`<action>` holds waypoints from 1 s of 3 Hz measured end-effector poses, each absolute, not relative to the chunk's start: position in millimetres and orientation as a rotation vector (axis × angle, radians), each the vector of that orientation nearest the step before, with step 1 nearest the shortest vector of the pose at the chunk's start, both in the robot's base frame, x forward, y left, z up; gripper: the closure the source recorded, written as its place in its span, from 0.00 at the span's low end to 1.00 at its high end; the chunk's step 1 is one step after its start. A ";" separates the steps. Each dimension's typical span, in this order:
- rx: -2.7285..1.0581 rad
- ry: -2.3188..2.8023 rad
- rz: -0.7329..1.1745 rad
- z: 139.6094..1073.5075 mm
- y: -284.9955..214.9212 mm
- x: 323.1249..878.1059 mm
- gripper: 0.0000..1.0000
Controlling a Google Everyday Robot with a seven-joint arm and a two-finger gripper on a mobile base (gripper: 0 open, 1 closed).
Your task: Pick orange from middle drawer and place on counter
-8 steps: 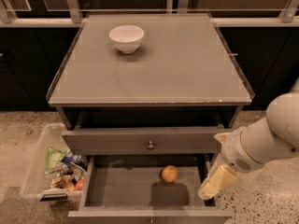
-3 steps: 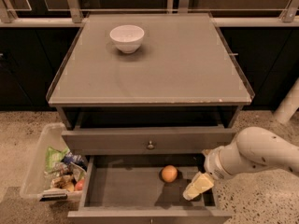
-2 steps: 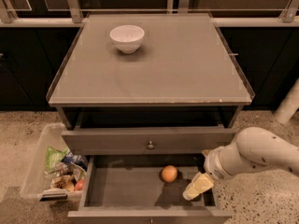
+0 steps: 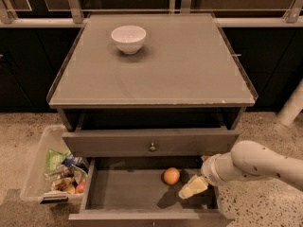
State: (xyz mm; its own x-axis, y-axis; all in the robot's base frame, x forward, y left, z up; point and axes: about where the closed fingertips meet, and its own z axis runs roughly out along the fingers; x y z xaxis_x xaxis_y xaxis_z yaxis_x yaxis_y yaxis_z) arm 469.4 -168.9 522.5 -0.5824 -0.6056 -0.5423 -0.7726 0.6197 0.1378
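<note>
Grey middle drawer holds the orange just left of the gripper, gripper open.

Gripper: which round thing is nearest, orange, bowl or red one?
The orange in the drawer, right beside the gripper. The bowl is up on the counter, the red one off in the bin.

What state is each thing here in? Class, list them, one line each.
middle drawer: pulled open
upper drawer: partly open
orange: loose on the drawer floor, not gripped
gripper: down in the open drawer, just right of the orange
white bowl: upright on the counter, empty
plastic bin: on the floor, holding packets
</note>
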 end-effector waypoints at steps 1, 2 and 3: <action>-1.032 2.402 0.497 499.8 -168.7 480.1 0.00; -0.981 2.413 0.478 479.5 -165.8 492.2 0.00; -0.956 2.431 0.468 462.3 -158.1 505.2 0.00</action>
